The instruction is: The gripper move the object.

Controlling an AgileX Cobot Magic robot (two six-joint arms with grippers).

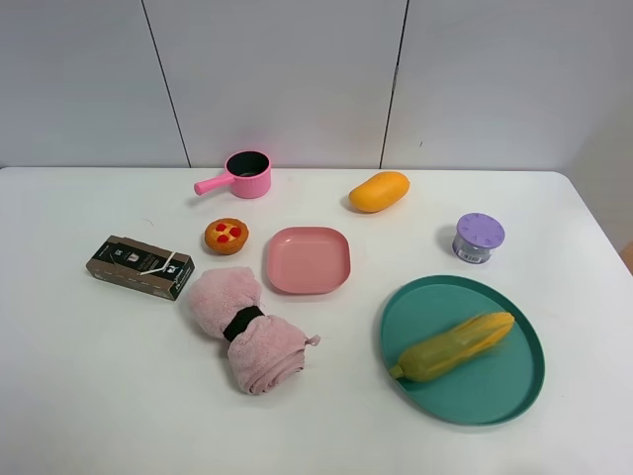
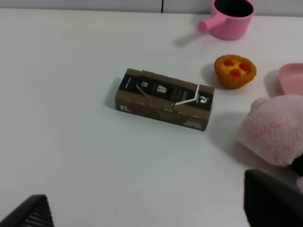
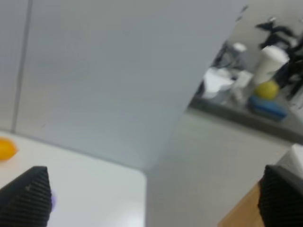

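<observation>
The object, a small round tart (image 1: 226,236) with an orange-brown crust and a yellow top with red dots, sits on the white table left of the pink plate. It also shows in the left wrist view (image 2: 235,71), far from the fingers. No arm shows in the exterior high view. My left gripper (image 2: 151,208) is open and empty, with its dark fingertips (image 2: 28,213) at the frame's lower corners above the table. My right gripper (image 3: 154,191) is open and empty, off the table's far right corner and facing the wall.
A brown box (image 1: 139,265) and a rolled pink towel (image 1: 242,327) lie near the tart. A pink pot (image 1: 247,174), a mango (image 1: 379,191), a pink plate (image 1: 308,259), a purple-lidded cup (image 1: 479,237) and a teal plate (image 1: 495,386) bearing a yellow corn cob (image 1: 455,346) stand around.
</observation>
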